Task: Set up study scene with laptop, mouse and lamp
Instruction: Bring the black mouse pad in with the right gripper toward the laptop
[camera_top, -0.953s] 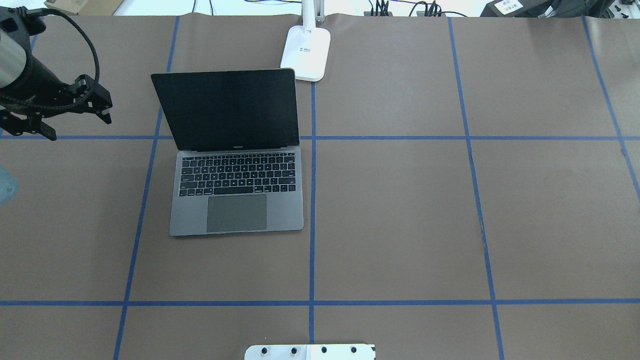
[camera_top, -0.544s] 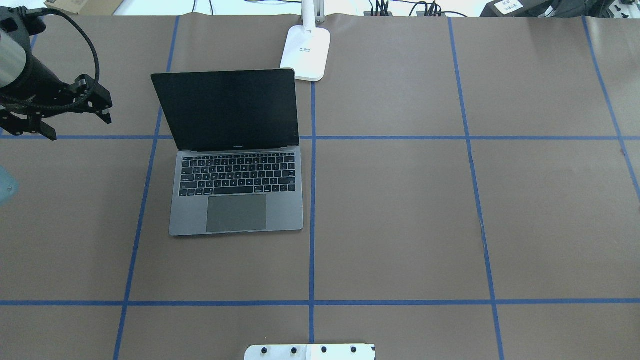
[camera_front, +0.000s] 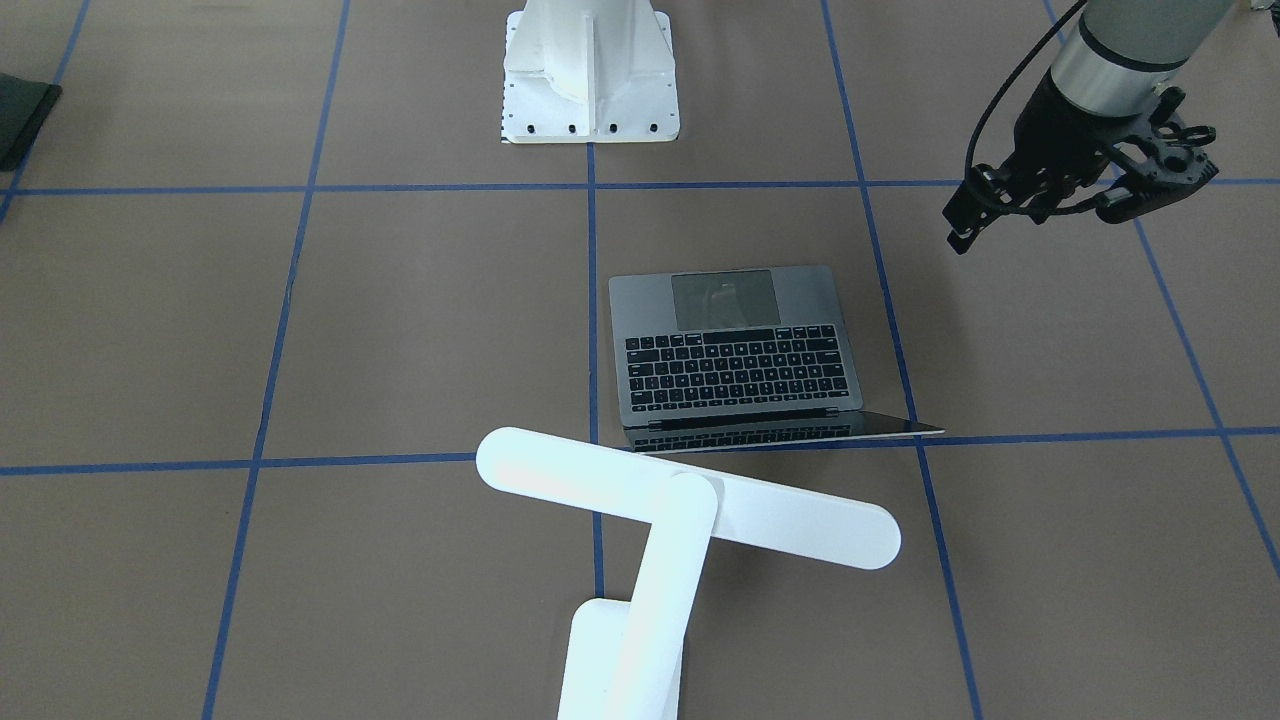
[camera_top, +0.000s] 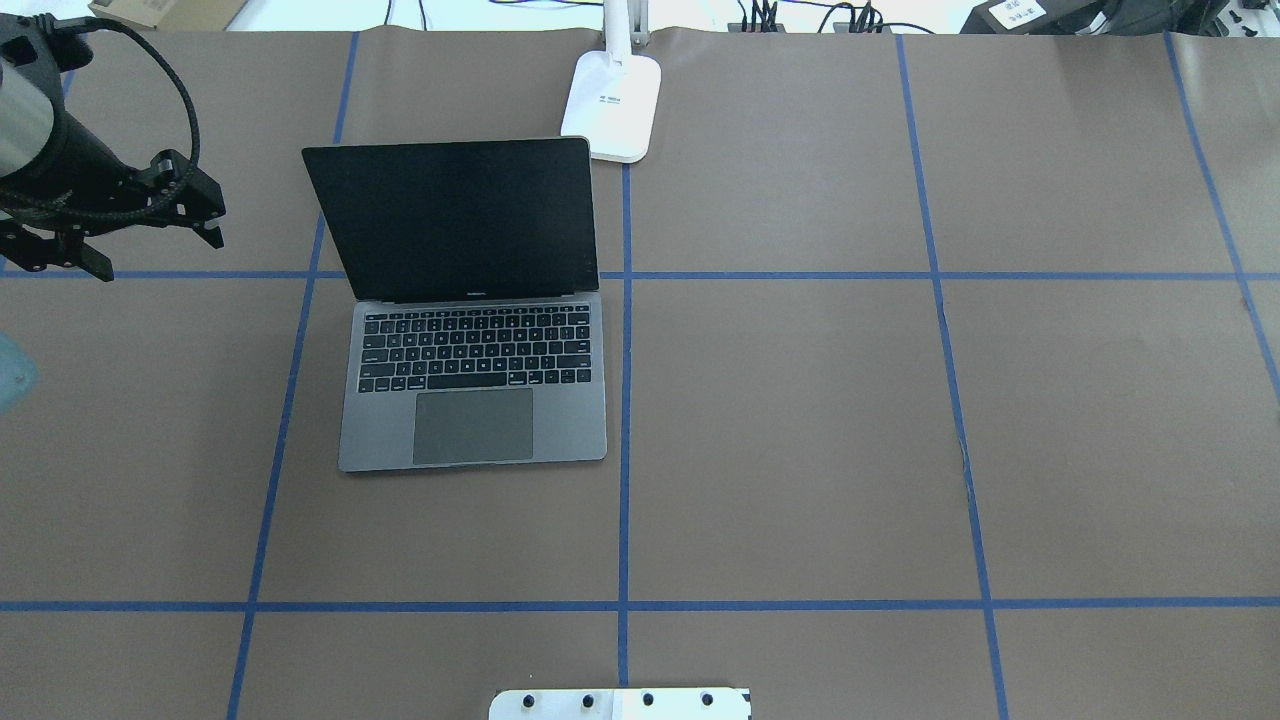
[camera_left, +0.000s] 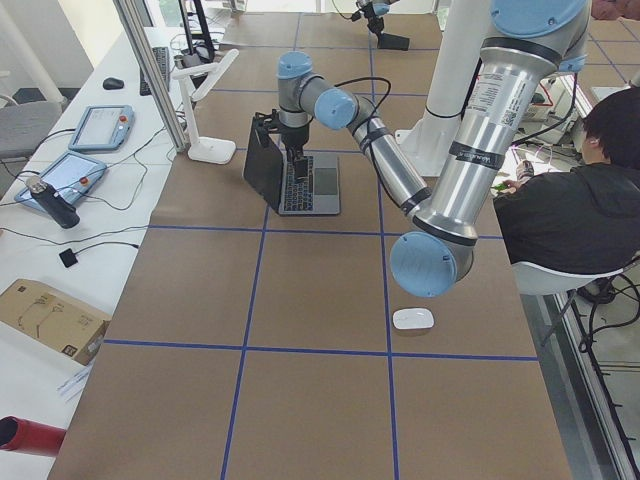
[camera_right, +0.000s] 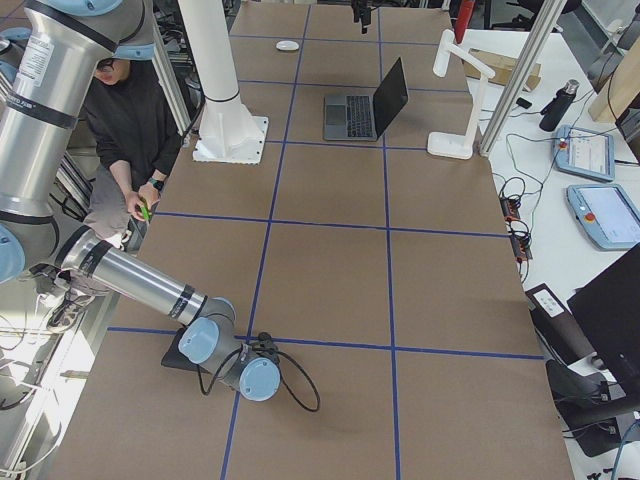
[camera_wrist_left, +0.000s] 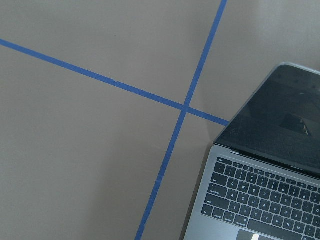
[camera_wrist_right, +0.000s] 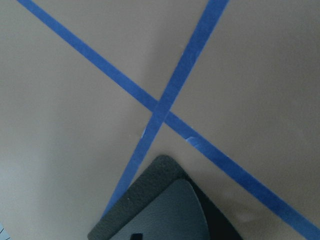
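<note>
The laptop (camera_top: 475, 380) lies open on the brown table, left of centre, with its dark screen upright; it also shows in the front view (camera_front: 735, 345) and the left wrist view (camera_wrist_left: 265, 195). The lamp (camera_front: 690, 510) stands behind it, with its base (camera_top: 612, 95) at the far edge. The mouse (camera_left: 413, 318) lies near the left end of the table by the left arm's base, out of the overhead view. My left gripper (camera_top: 155, 255) hovers left of the laptop's screen, open and empty. My right gripper (camera_right: 262, 378) shows only in the left and right side views, beside a black mouse pad, and I cannot tell its state.
The black mouse pad (camera_wrist_right: 165, 210) lies at the table's right end (camera_front: 20, 115). The white ribbed pedestal (camera_front: 590, 70) stands at the robot's edge. A seated person (camera_left: 570, 200) is beside the table. Tablets and cables (camera_right: 590, 180) lie past the far edge.
</note>
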